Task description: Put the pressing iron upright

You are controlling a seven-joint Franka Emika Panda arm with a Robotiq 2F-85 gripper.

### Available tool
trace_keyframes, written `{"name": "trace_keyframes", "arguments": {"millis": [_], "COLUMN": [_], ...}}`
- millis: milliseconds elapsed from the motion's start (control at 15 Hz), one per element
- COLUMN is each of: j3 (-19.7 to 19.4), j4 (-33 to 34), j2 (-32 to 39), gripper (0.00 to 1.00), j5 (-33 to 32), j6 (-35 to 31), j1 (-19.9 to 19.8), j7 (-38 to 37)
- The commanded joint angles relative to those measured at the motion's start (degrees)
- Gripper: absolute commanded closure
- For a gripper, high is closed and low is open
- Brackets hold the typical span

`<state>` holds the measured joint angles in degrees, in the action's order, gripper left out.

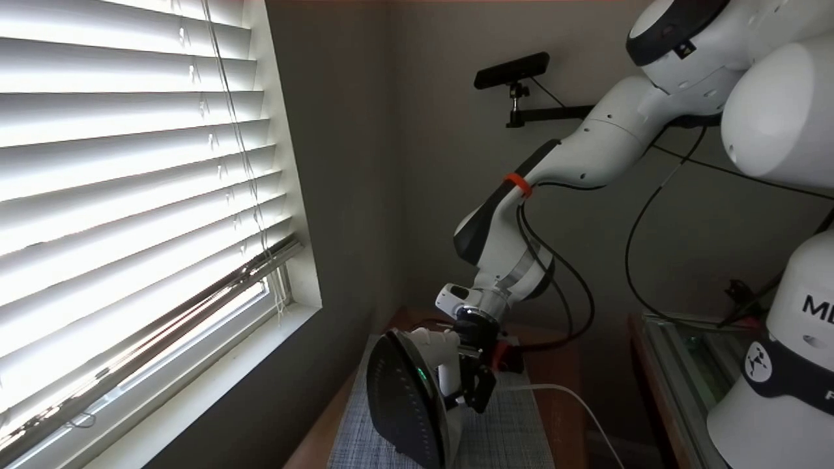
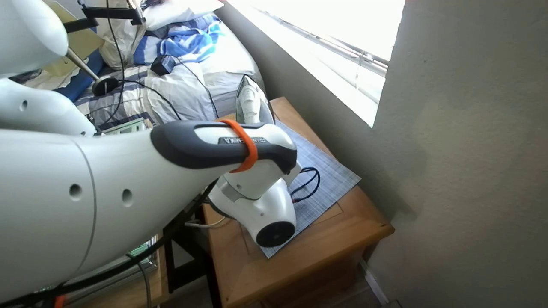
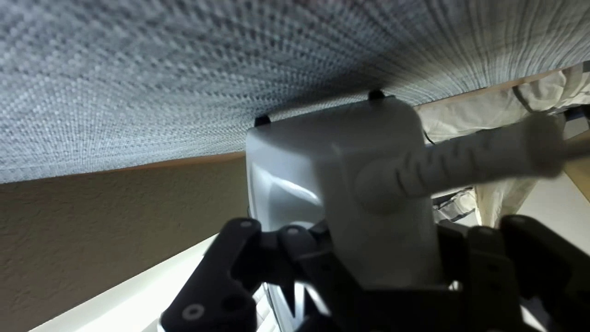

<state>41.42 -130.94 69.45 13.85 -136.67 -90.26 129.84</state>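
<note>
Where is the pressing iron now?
In an exterior view, the pressing iron is at bottom centre, left of the gripper, with the grey mat beneath it. The wrist view shows it near centre, by the mat.

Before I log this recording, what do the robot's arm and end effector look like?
The arm is white and rounded, with dark panels, an orange band across lettering, a round emblem on its base, and black cables alongside. The end effector is black, with jointed links.

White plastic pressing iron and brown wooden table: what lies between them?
A flat grey woven mat lies between: under the pressing iron in the wrist view, and on the table in both exterior views.
</note>
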Motion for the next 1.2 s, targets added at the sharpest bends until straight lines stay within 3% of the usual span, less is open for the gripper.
{"name": "trace_keyframes", "arguments": {"millis": [0,333,600,867,1133], "j3": [-4.8,-4.3,-4.2,-4.0,-1.7], "j4": [2.5,0.9,-1.1,-4.0,-9.2], "j2": [0.1,-3.0,-6.5,-10.7,-18.1], "gripper": [0.62,0.3,0.0,0.0,0.0], "j5": [0.2,0.8,0.7,0.0,-0.3], "j6": [-3.3,-4.5,-10.0,-15.9,-18.8], "j1": [4.8,5.6,8.1,10.6,10.5], "j7": [0.4,0.9,-0.6,-2.7,-4.3]}}
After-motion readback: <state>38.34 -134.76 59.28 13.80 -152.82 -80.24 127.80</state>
